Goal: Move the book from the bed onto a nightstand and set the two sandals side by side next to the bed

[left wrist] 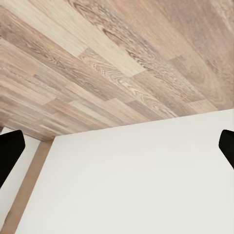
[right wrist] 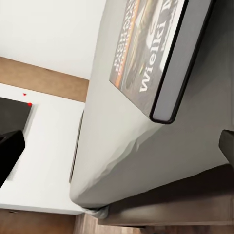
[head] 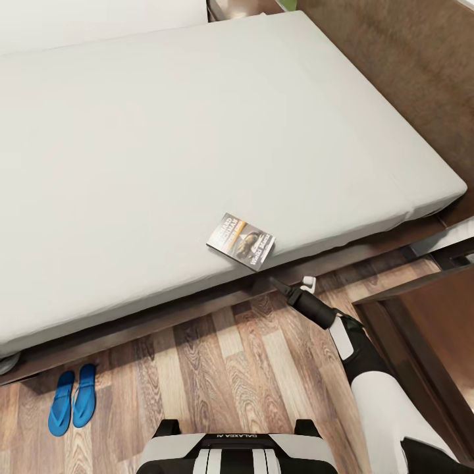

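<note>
The small dark orange-banded paperback book (head: 241, 241) lies at the pale-grey mattress's (head: 197, 131) near edge. The right gripper (head: 284, 288) hovers just below it, jaws apart and empty. Two bright blue flip-flop sandals (head: 72, 399) lie side by side at near left.

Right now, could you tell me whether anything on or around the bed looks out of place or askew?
The book lies skewed at the mattress's near edge on the bed, one corner at the brink. The two sandals sit neatly paired on the floor. Nothing looks damaged.

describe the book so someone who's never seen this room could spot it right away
Start at the big pale-grey mattress of the bed and follow its near edge toward the right gripper. The book lies flat there, at the mattress edge. It is the one small dark thing on the plain mattress, with an orange band and white lettering.
</note>
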You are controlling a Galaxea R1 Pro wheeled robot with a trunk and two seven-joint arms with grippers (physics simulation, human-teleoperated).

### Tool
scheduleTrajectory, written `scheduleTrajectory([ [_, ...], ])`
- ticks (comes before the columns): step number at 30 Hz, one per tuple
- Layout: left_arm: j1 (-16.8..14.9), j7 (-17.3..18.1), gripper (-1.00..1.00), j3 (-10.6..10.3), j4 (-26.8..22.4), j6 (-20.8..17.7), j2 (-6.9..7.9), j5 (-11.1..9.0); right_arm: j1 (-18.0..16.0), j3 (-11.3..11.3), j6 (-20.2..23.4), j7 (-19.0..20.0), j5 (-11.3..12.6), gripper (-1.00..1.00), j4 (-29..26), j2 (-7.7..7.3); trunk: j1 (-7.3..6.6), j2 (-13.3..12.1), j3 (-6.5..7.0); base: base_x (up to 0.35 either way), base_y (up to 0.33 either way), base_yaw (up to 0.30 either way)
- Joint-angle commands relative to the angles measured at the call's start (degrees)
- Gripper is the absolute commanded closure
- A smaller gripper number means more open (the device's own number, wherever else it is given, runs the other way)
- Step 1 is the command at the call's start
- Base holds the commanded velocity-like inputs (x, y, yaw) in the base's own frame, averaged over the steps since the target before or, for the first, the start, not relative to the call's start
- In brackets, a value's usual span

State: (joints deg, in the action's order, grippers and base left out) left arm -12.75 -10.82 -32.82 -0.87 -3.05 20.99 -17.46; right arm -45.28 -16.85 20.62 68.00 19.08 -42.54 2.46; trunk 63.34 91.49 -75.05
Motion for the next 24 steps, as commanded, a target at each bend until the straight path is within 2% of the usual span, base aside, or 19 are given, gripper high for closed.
scheduleTrajectory([
  [1,0.0,-0.2,-1.0,-0.51,-0.11,-0.28,0.02,-0.47,-0.06,-0.21,0.56,0.04,0.07,-1.0,0.0,0.08,0.0,0.01,-0.02,0.0,0.0,0.0],
  [15,0.0,-0.8,-1.0,-0.59,-0.09,-0.28,0.02,-0.4,-0.16,-0.21,0.56,-0.61,0.16,-1.0,0.09,0.16,0.0,0.01,-0.02,0.003,0.002,0.0],
  [24,0.0,-1.01,-1.0,-0.64,-0.09,-0.28,0.02,-0.39,-0.19,-0.21,0.56,-0.66,0.17,-1.0,0.08,0.17,0.0,0.01,-0.02,0.075,0.063,0.0],
])
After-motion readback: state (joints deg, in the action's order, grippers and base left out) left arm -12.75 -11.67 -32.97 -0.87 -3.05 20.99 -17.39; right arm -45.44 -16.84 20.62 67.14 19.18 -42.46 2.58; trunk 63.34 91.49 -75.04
